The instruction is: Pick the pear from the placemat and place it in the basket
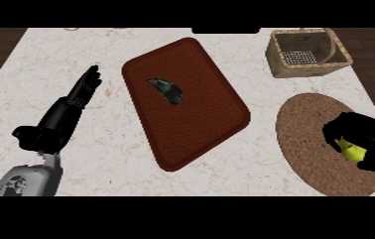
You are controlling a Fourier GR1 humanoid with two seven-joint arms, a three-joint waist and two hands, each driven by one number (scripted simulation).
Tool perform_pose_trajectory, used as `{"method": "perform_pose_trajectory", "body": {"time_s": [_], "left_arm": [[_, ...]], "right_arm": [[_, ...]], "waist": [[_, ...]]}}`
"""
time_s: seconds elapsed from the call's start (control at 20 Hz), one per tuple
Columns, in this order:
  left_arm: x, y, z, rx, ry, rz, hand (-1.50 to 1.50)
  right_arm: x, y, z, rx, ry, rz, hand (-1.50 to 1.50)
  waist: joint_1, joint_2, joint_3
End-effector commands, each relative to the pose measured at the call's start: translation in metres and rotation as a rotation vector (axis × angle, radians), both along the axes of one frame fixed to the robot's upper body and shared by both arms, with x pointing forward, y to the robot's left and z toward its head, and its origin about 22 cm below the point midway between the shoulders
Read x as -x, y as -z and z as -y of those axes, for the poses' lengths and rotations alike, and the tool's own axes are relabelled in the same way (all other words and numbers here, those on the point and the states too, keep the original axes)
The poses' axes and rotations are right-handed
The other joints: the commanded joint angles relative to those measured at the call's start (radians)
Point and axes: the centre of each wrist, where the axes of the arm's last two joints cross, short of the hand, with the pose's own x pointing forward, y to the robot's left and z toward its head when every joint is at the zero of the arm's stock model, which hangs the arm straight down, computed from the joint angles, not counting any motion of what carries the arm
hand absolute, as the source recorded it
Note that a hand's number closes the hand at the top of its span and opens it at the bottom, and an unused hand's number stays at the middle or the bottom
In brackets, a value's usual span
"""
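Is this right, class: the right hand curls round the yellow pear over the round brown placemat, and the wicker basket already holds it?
No. The head view shows the basket without the pear; the right hand holds it over the placemat.

The left robot hand (73, 101) is matte black, slim and long, joined by a black wrist to a pale grey, rounded forearm (29, 181) with darker circular markings. The right robot hand (351, 129) is black too.
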Motion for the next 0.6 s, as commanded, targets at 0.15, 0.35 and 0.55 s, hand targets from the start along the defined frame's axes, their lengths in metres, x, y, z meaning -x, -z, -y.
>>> {"method": "perform_pose_trajectory", "body": {"time_s": [0.15,0.35,0.55], "left_arm": [[0.003,0.0,-0.016,-0.018,-0.039,-0.026,0.0],[0.011,0.009,-0.022,-0.007,-0.071,-0.027,0.0],[0.013,0.003,-0.028,-0.015,-0.098,-0.034,0.0]], "right_arm": [[-0.017,0.001,-0.08,-0.197,0.244,0.024,1.5],[-0.014,-0.009,-0.114,-0.383,0.272,-0.077,1.5],[-0.008,-0.026,-0.151,-0.68,0.276,-0.084,1.5]], "waist": [[-0.051,-0.019,0.006],[-0.061,-0.02,0.006],[-0.077,-0.029,0.008]]}}
